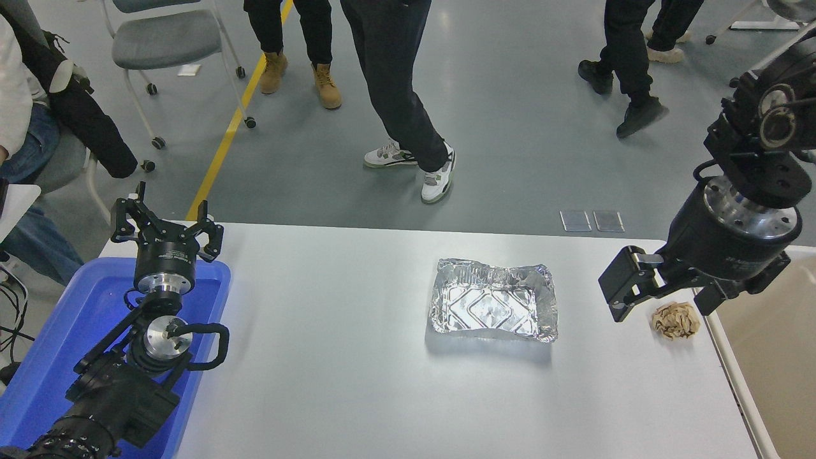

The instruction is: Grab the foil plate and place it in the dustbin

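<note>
The foil plate (494,301) is a shiny silver tray with a crinkled rim, lying flat on the white table (331,357) right of centre. The dustbin (774,344) is beige with a pale rim and stands off the table's right edge; only part of it shows. My right gripper (663,309) is open and empty. It hangs above the table's right end, between the plate and the dustbin, about a hand's width right of the plate. My left gripper (167,211) is open and parked at the lower left.
A crumpled tan paper wad (676,320) lies under the right gripper, near the dustbin's rim. A blue plastic tub (76,319) sits under the left arm. People stand and sit beyond the table's far side, with a chair (166,38) at upper left.
</note>
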Controlling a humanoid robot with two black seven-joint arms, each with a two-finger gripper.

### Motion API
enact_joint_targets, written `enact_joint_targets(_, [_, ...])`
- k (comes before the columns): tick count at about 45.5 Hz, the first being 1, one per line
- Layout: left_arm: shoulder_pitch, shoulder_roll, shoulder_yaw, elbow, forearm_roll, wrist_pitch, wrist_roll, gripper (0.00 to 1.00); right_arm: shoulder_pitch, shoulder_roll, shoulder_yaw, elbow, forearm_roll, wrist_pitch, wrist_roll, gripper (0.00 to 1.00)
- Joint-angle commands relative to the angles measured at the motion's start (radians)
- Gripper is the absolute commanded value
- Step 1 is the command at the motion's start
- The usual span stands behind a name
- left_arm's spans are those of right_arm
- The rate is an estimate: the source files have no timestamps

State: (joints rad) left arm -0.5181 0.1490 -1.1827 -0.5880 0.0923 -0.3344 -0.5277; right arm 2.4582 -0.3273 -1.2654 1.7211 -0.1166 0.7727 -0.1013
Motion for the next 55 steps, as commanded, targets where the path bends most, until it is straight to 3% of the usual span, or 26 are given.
enact_joint_targets(1, [0.001,0.000,0.000,0.001,0.000,0.000,0.000,0.99,-0.010,-0.006,0.001,0.000,-0.003,-0.001,0.000,1.00])
enact_joint_targets(40, [0.000,0.001,0.000,0.001,0.000,0.000,0.000,0.99,-0.024,-0.027,0.046,-0.038,-0.012,-0.010,0.000,1.00])
enact_joint_targets(55, [0.000,0.001,0.000,0.001,0.000,0.000,0.000,0.99,-0.205,-0.018,0.185,-0.279,-0.003,-0.147,-0.002,1.00])
